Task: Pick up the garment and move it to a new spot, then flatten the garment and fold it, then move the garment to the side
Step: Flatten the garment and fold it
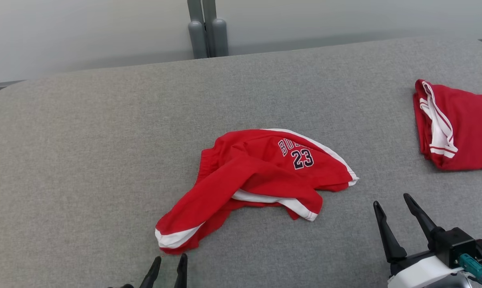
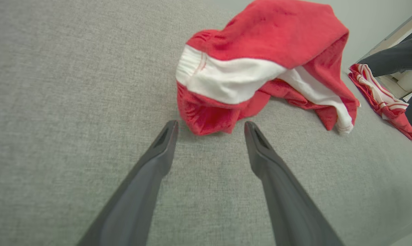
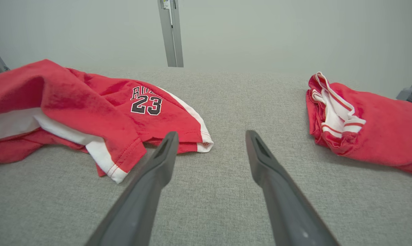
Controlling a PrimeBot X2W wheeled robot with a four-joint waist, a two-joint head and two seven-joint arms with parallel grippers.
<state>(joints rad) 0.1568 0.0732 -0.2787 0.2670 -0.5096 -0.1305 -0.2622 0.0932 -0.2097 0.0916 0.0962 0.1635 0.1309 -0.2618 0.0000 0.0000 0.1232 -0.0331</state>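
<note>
The garment (image 1: pixel 261 168), red shorts with white trim and the number 23, lies crumpled in the middle of the grey padded surface (image 1: pixel 105 140). My left gripper (image 1: pixel 170 259) is open at the bottom edge of the head view, its tips just short of the garment's near left corner. In the left wrist view that corner of the garment (image 2: pixel 260 34) lies right beyond the open left gripper (image 2: pixel 211 123), unpinched. My right gripper (image 1: pixel 391 200) is open and empty, right of the garment. The right wrist view shows the garment (image 3: pixel 72 99) left of the open right gripper (image 3: pixel 211 133).
A second red and white garment (image 1: pixel 465 128) lies folded at the surface's right edge; it also appears as the second garment (image 3: pixel 373 130) in the right wrist view. A grey post (image 1: pixel 207 32) stands behind the far edge, against a pale wall.
</note>
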